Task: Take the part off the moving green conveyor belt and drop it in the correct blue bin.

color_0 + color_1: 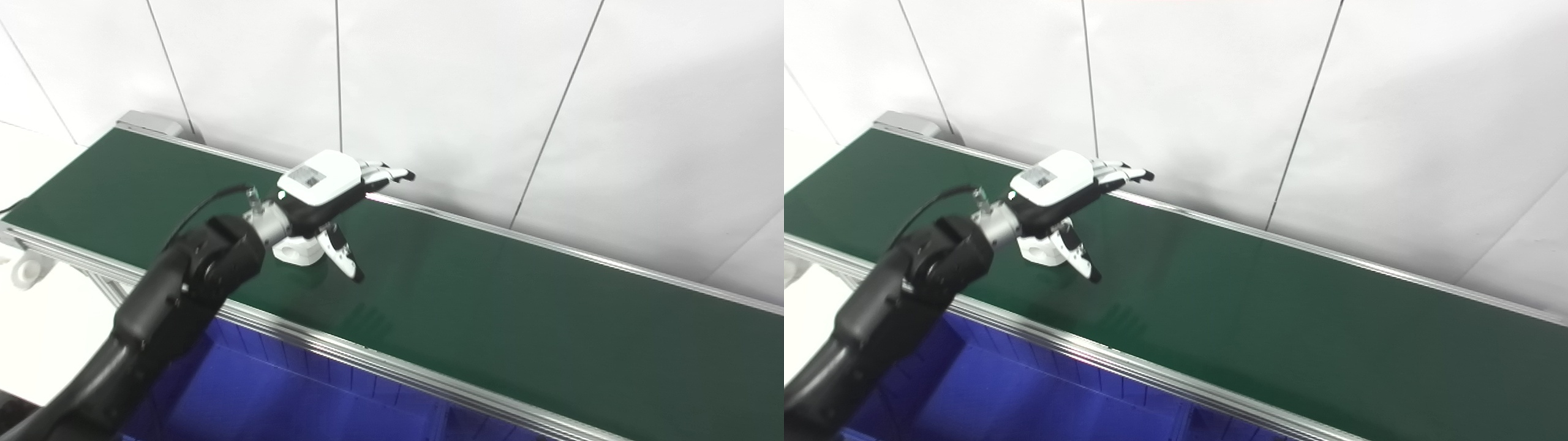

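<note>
The left hand [324, 202] is held over the belt [490, 294] with its fingers [386, 174] stretched apart toward the far rail and its thumb [343, 254] angled down toward the surface; nothing is clasped. The part [297, 250], a small white piece, lies on the belt just under the palm, partly hidden by the wrist, so its exact shape cannot be told. The right hand is not seen.

The grasp appears to be about to be made. It would be done best if the hand were lowered squarely over the part, thumb on one side and fingers on the other, and closed only once both sides are bracketed. Belt travel should be allowed for. A bin [275, 392] sits below the near rail [367, 361]; release should be kept until the part is well over it.
</note>
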Controlling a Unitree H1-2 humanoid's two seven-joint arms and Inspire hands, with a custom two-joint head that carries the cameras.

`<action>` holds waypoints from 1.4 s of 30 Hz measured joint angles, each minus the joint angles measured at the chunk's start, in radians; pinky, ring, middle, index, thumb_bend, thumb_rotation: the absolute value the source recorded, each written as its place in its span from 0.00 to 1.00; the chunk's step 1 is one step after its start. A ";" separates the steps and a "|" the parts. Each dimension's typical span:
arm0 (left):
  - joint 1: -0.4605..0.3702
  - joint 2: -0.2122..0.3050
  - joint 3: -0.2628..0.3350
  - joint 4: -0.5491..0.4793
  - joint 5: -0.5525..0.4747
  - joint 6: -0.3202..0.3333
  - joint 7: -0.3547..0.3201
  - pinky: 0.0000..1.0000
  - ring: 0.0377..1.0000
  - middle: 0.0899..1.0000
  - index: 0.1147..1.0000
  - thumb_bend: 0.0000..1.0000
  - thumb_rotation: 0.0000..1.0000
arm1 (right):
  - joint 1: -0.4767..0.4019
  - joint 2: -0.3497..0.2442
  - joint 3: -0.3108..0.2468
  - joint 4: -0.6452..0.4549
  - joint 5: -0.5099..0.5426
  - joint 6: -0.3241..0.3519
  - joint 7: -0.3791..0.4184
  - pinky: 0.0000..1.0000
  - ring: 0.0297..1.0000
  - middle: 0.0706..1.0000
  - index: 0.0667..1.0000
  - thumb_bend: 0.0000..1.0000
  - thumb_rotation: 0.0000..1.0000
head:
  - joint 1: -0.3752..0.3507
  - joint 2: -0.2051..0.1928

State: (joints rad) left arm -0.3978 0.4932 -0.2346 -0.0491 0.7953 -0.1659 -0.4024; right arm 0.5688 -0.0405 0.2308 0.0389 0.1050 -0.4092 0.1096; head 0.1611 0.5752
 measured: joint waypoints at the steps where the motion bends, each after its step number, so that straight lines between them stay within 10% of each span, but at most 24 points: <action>1: -0.016 0.008 -0.009 0.029 0.004 -0.004 -0.004 0.86 0.90 0.87 0.90 1.00 0.26 | -0.001 0.000 0.001 0.000 0.000 0.000 0.001 1.00 1.00 1.00 1.00 0.93 1.00 | -0.002 0.003; 24: -0.182 0.023 -0.203 0.436 0.135 0.024 -0.058 0.91 0.94 0.92 0.90 1.00 0.32 | 0.023 0.010 0.011 -0.035 -0.009 0.007 0.002 1.00 0.99 1.00 1.00 0.94 1.00 | -0.028 0.029; 36: -0.186 0.027 -0.285 0.459 0.254 0.041 -0.038 0.90 0.92 0.92 0.88 1.00 0.16 | 0.043 0.010 0.021 -0.062 -0.008 0.025 0.002 1.00 0.99 1.00 1.00 0.94 1.00 | -0.034 0.046; 38: -0.188 0.027 -0.300 0.463 0.268 0.040 -0.006 0.80 0.83 0.82 0.77 0.99 0.06 | 0.044 0.010 0.024 -0.068 -0.008 0.026 0.003 1.00 0.99 1.00 1.00 0.94 1.00 | -0.035 0.049; 40: -0.191 0.026 -0.310 0.488 0.279 0.017 0.060 0.55 0.56 0.52 0.53 0.65 0.02 | 0.045 0.010 0.026 -0.071 -0.009 0.026 0.003 1.00 0.98 1.00 1.00 0.94 1.00 | -0.037 0.051; 42: -0.192 0.026 -0.308 0.530 0.277 -0.013 0.130 0.39 0.40 0.41 0.47 0.55 0.00 | 0.046 0.010 0.026 -0.073 -0.011 0.027 0.002 1.00 0.98 1.00 1.00 0.95 1.00 | -0.038 0.052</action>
State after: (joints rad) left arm -0.5893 0.5194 -0.5426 0.4813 1.0720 -0.1786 -0.2720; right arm 0.6147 -0.0301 0.2572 -0.0342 0.0939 -0.3821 0.1117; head 0.1227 0.6274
